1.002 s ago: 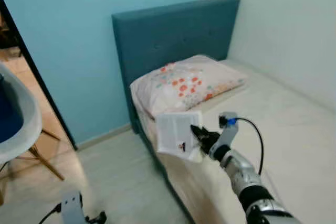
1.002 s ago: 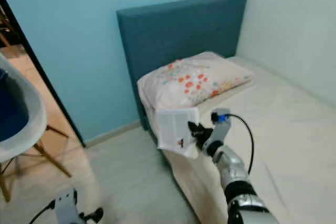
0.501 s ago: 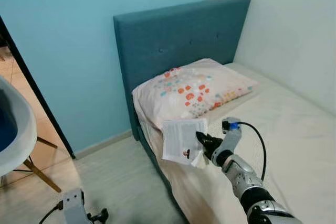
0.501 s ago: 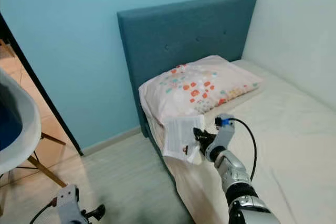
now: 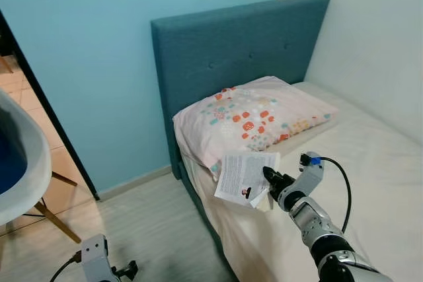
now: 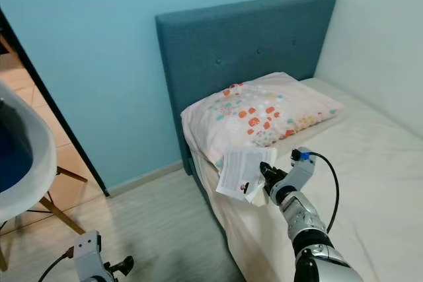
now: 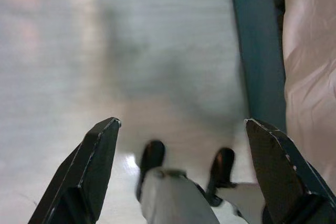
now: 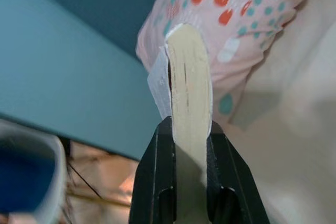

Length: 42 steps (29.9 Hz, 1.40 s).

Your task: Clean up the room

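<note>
My right gripper (image 5: pixel 272 180) is shut on a white paperback book (image 5: pixel 243 177), held over the near edge of the bed (image 5: pixel 370 163) just in front of the pillow (image 5: pixel 254 118). In the right wrist view the book's page edge (image 8: pixel 189 93) stands clamped between the two black fingers (image 8: pixel 152 182). My left gripper (image 7: pixel 184 166) hangs low over the pale floor (image 7: pixel 157 51) beside the bed frame (image 7: pixel 257 45), its fingers (image 7: pixel 92 166) spread wide and open, with nothing between them.
A teal headboard (image 5: pixel 238 51) stands against the blue wall. A white chair with wooden legs (image 5: pixel 26 170) stands at the left by a doorway. Pale floor (image 5: pixel 152 222) lies between chair and bed. My own feet (image 7: pixel 152 158) are below the left gripper.
The camera has shifted, so the bed and pillow sit further right and nearer. My right gripper with the book now sits closer to the pillow, the book tilted flatter.
</note>
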### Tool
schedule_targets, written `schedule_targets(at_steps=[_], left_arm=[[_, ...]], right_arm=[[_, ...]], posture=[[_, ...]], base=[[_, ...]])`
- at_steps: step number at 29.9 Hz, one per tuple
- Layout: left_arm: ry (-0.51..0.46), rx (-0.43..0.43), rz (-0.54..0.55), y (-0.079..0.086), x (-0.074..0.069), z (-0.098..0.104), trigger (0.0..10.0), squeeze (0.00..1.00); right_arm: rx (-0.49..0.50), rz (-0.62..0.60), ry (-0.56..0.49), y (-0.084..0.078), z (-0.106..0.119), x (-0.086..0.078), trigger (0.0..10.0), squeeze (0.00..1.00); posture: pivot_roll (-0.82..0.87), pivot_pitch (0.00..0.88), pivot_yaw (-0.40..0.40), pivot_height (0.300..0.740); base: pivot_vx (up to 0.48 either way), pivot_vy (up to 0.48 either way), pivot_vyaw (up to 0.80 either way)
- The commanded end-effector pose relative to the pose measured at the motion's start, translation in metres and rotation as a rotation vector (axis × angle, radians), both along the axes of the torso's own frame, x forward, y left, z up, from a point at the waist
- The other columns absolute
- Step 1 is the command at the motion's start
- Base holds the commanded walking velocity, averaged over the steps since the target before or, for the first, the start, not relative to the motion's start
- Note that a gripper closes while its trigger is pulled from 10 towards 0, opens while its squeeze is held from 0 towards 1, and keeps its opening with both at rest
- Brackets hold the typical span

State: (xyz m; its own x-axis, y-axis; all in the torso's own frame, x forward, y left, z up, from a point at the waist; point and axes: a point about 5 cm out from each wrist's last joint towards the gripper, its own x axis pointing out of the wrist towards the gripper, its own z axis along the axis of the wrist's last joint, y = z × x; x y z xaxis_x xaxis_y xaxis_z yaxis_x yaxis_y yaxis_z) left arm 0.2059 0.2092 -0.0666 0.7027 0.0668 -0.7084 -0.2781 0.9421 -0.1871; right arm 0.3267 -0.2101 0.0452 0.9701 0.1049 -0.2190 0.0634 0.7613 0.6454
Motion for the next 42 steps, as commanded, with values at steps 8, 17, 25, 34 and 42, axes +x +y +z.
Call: schedule_targets(at_steps=[8, 17, 25, 34, 42], left_arm=[[-0.137, 0.113, -0.017, 0.012, 0.036, 0.027, 10.0, 0.0], [-0.201, 0.173, 0.039, 0.03, 0.051, 0.044, 10.0, 0.0], [-0.158, 0.175, 0.039, 0.028, 0.039, 0.034, 10.0, 0.0], [-0.118, 0.181, 0.03, 0.028, 0.025, 0.025, 10.0, 0.0], [-0.11, 0.187, 0.024, 0.031, 0.022, 0.023, 10.0, 0.0]], right_arm=[[0.077, -0.122, -0.031, -0.022, 0.007, 0.0, 10.0, 0.0], [0.106, -0.15, -0.033, -0.028, 0.006, -0.002, 10.0, 0.0], [0.133, -0.163, -0.058, -0.029, 0.01, 0.0, 10.0, 0.0], [0.165, -0.217, -0.08, -0.037, 0.018, 0.005, 10.0, 0.0], [0.189, -0.238, -0.094, -0.03, 0.025, 0.013, 10.0, 0.0]], posture=[[-0.07, 0.0, -0.001, 0.675], [-0.07, 0.0, 0.002, 0.625], [-0.06, 0.0, 0.002, 0.595], [-0.05, 0.0, -0.001, 0.555], [-0.04, 0.0, 0.004, 0.525]], base=[[0.0, 0.0, 0.0], [0.0, 0.0, 0.0], [0.0, 0.0, 0.0], [0.0, 0.0, 0.0], [0.0, 0.0, 0.0]])
